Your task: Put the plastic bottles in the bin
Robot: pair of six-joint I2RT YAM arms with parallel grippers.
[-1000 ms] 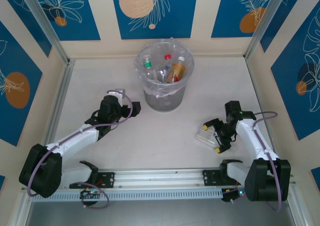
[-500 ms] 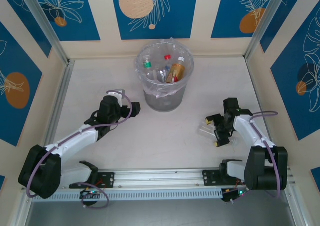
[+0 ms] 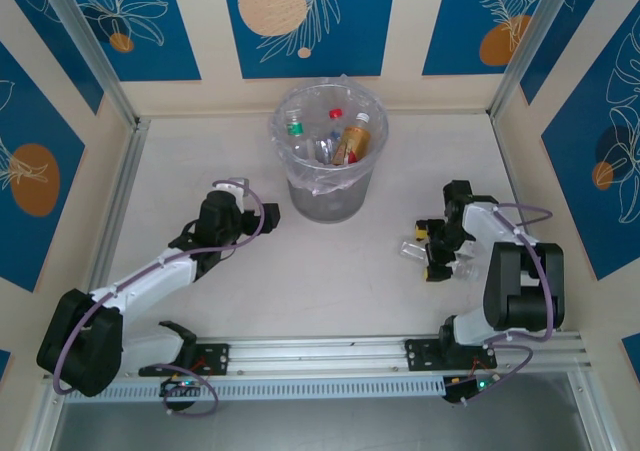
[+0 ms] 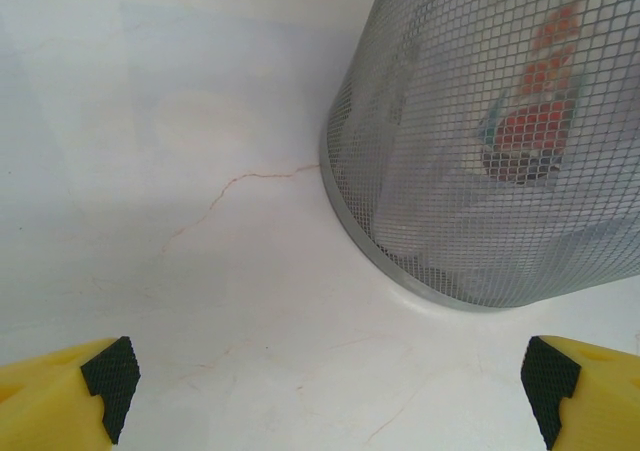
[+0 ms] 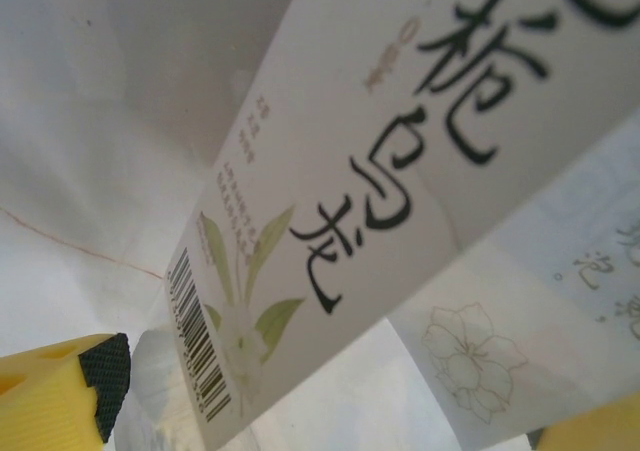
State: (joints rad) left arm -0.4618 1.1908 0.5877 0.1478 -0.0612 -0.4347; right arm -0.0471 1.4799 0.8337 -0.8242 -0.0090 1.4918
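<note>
At right, the wide-open right gripper straddles a bottle.

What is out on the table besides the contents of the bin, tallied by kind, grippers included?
plastic bottle, lying on its side: 1
bin: 1
grippers, the left gripper and the right gripper: 2
Total: 4
</note>
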